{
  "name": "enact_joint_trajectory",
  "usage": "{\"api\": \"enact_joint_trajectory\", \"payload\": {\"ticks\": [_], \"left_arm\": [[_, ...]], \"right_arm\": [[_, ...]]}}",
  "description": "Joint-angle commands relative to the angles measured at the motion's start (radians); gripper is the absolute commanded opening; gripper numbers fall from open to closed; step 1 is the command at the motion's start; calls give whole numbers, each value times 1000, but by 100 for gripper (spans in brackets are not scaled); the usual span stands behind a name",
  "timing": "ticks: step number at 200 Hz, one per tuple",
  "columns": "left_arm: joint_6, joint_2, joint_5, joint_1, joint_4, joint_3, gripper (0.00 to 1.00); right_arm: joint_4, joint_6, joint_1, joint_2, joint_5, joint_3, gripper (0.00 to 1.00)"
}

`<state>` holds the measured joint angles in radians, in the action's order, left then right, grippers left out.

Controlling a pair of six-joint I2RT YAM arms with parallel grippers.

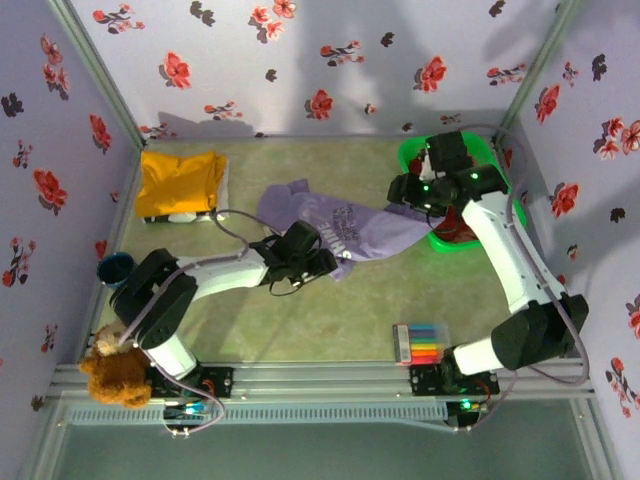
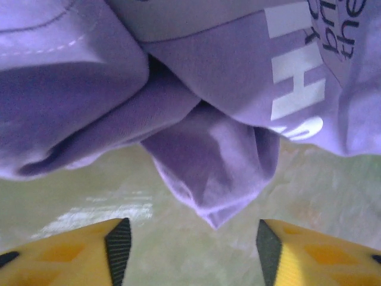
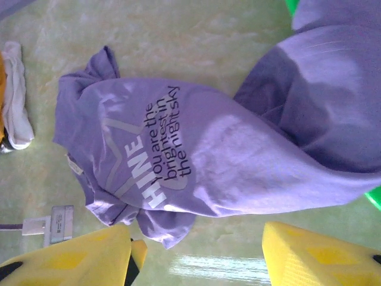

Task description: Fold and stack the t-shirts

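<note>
The left arm lies low over the table [image 1: 330, 320], its elbow folded back near its base and its forearm reaching right. This puts the left gripper [image 1: 312, 258] at the near edge of the lavender t-shirt [image 1: 330, 222]. In the left wrist view its two yellow fingers [image 2: 89, 253], tipped with black pads, stand well apart over bare table. A bunched corner of the cloth points toward the gap but is not pinched, so the pincer is released.

The right arm climbs from its base, bends at an elbow far to the right and leans back toward the centre. It carries the right gripper [image 1: 412, 188] to the left side of the green basket [image 1: 412, 152]. Its fingers [image 3: 321, 256] are also spread wide, with nothing between them.

The lavender shirt lies crumpled mid-table with its white block lettering facing up. One end stretches right, up to the basket, where a dark red t-shirt [image 1: 458, 232] lies. A folded mustard-yellow t-shirt [image 1: 180, 180] rests at the far left, well apart, with a white cloth [image 3: 15, 95] just beside it. A set of coloured markers [image 1: 420, 345] sits near the right base, and a teddy bear [image 1: 112, 368] by the left
</note>
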<state>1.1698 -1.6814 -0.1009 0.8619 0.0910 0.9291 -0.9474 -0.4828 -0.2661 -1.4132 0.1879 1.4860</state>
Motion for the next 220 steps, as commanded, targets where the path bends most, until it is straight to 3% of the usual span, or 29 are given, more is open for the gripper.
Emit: {"api": "enact_joint_trajectory", "payload": {"ticks": [1,37,76,103,131,189,220], "left_arm": [[49,-48,33,3,-71,47,52],[47,-119,40,3,-60,97,35],[2,-87,41,-7,-56,105,0],[-42,90,99,-59,-38,65,0],[-147,324,180,-146,156,122,0],[-227,740,223,-488,500,196,0],[-276,824,159,-675,643,251,0]], "right_arm": [[8,2,29,55,21,-13,62],[-1,19,69,70,48,-26,62],[-4,27,103,106,60,-46,62],[-16,32,112,134,44,-49,62],[-41,30,113,165,28,-35,63],[-54,26,109,197,54,-46,63],[-30,14,89,190,81,-88,63]]}}
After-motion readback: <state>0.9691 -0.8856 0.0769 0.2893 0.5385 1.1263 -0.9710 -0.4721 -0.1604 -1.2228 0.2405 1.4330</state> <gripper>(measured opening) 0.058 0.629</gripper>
